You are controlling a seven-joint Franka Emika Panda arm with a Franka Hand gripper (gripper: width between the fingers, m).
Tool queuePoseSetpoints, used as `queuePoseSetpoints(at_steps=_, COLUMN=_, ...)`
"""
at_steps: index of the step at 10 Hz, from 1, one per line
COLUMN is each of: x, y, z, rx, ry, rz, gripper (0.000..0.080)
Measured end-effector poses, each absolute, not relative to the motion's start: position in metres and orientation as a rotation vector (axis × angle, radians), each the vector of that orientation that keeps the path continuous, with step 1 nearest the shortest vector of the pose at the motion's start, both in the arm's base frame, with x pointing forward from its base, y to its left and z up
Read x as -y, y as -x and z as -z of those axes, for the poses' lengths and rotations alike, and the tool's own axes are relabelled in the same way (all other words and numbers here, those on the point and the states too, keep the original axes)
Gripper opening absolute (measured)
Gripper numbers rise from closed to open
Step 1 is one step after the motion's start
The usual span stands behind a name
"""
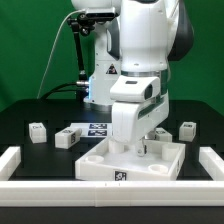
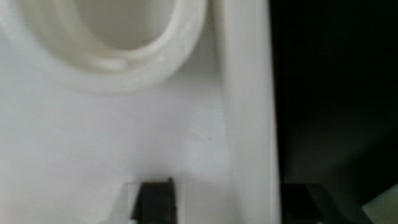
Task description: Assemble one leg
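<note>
My gripper (image 1: 145, 148) reaches down into the large white tray-like part (image 1: 100, 165) near its far right rim. In the wrist view the gripper (image 2: 231, 205) is open, with one dark finger (image 2: 157, 200) inside the tray and the other outside, straddling the tray's raised wall (image 2: 249, 100). A round socket rim (image 2: 125, 60) shows on the tray floor. It holds no leg. Small white tagged legs lie on the black table: one (image 1: 38, 130) and another (image 1: 68, 137) at the exterior view's left, and two (image 1: 187, 129) at the right.
The marker board (image 1: 96, 128) lies behind the tray near the robot base. A low white fence runs along the left (image 1: 18, 160), front (image 1: 110, 197) and right (image 1: 207, 165) of the work area.
</note>
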State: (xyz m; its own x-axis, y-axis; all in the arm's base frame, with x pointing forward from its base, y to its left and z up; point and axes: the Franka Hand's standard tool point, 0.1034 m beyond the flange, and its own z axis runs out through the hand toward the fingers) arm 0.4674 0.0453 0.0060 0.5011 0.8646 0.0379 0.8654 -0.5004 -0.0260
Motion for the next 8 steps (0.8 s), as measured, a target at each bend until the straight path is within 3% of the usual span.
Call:
queuePoseSetpoints(at_steps=1, x=-0.0453, y=-0.4671, z=-0.0058, rx=1.548, ry=2.685, rz=0.03, gripper=0.016)
queuePoseSetpoints(at_steps=2, x=-0.0452, y=-0.4678, z=-0.0062, rx=1.55, ry=2.686, rz=0.033, gripper=0.0049)
queuePoseSetpoints(at_steps=8, x=-0.0452, y=-0.4681, z=-0.0063, rx=1.55, ry=2.686, rz=0.036, gripper=0.0049)
